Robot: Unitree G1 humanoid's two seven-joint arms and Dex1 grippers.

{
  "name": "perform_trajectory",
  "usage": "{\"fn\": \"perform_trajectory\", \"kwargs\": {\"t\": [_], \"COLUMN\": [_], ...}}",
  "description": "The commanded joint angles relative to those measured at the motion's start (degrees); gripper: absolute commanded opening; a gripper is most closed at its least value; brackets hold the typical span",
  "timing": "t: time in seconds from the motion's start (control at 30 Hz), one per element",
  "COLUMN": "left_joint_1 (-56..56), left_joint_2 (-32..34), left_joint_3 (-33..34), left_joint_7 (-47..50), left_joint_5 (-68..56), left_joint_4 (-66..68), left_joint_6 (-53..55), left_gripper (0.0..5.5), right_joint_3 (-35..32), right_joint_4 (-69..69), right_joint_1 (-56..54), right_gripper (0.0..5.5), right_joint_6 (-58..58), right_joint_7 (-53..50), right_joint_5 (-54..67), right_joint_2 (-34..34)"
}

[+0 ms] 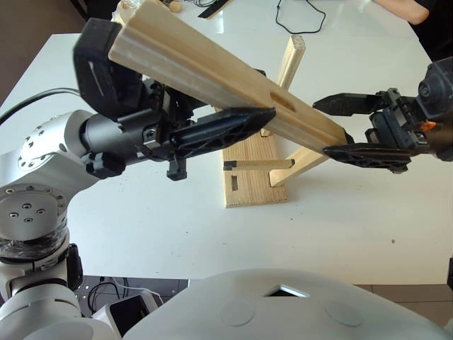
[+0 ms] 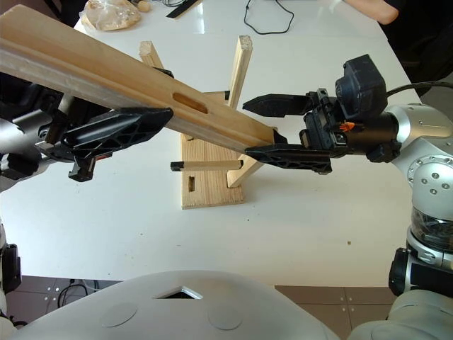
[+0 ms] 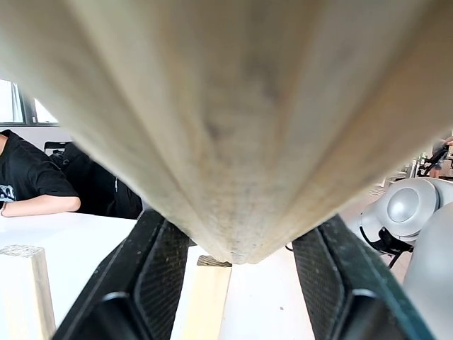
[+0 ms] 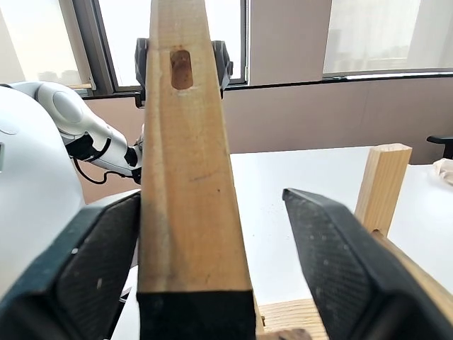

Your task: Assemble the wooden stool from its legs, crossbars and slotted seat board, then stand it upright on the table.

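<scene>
1. One held leg [image 1: 212, 67], a long pale timber with squared faces, smooth grain and a single oval slot [image 1: 281, 101], hangs above the table [image 1: 354, 227]. It slopes from 10 o'clock down towards 3 o'clock.
2. Two grippers, each with black ribbed fingers. The left gripper [image 1: 244, 117], at 9 o'clock, is clamped across the held leg's middle, one finger on each flank. The right gripper [image 1: 333, 127], at 3 o'clock, is spread wide. The leg's dark-capped lower end lies against its lower finger [image 1: 364, 154] and stands clear of the upper one.
3. One seat board [image 1: 251, 188], flat and rectangular with fine straight grain, lies at the table's centre, under the held leg. One small rectangular slot shows near its 6 o'clock edge.
4. Three more legs, square sticks of the same pale wood. Two stand upright at the board's 12 o'clock end, one [image 1: 291, 60] and another [image 2: 150, 53] (the latter mostly hidden behind the held leg). A third [image 1: 308, 161] leans from the board out towards 2 o'clock.
5. One thin crossbar [image 1: 262, 164] with a dark tip sits level above the board, pointing to 9 o'clock from the leaning leg.
6. One black cable [image 1: 301, 18] and one crumpled clear bag [image 2: 110, 14] lie at 12 o'clock on the glossy white table.
</scene>
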Motion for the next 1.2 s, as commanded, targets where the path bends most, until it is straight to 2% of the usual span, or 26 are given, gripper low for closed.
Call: {"fn": "perform_trajectory", "kwargs": {"t": [0.03,0.33,0.6,0.7,0.8,0.97,1.2], "left_joint_1": [-1.49,-3.47,-2.35,0.09,3.45,6.93,19.24], "left_joint_2": [-0.74,1.00,10.15,13.02,14.69,13.72,12.11], "left_joint_3": [1.27,4.92,17.46,19.92,20.88,23.32,18.15], "left_joint_7": [1.51,2.80,-1.83,-6.35,-12.86,-18.71,-30.97], "left_joint_5": [-3.45,-8.78,-9.67,-4.86,5.12,12.87,30.98], "left_joint_4": [0.40,1.04,8.33,10.99,14.73,17.96,16.56], "left_joint_6": [-0.69,-0.63,3.44,5.72,5.45,4.16,-2.63], "left_gripper": [2.08,2.08,2.08,2.08,2.08,2.08,2.08], "right_joint_3": [-0.59,-1.99,-5.05,-6.09,-7.17,-5.67,-0.49], "right_joint_4": [0.78,3.21,6.70,7.29,8.66,20.31,23.18], "right_joint_1": [-0.73,-0.67,1.30,2.93,4.99,4.51,6.92], "right_gripper": [3.52,3.52,3.52,3.52,3.52,3.52,3.52], "right_joint_6": [0.81,0.46,-1.21,-2.37,-3.93,-9.95,-16.40], "right_joint_7": [-0.51,-1.72,-2.63,-2.81,-2.80,-5.51,-5.50], "right_joint_5": [0.41,0.44,-2.18,-3.82,-6.10,-16.29,-27.07], "right_joint_2": [-0.27,0.24,0.38,0.55,0.68,1.35,2.30]}}
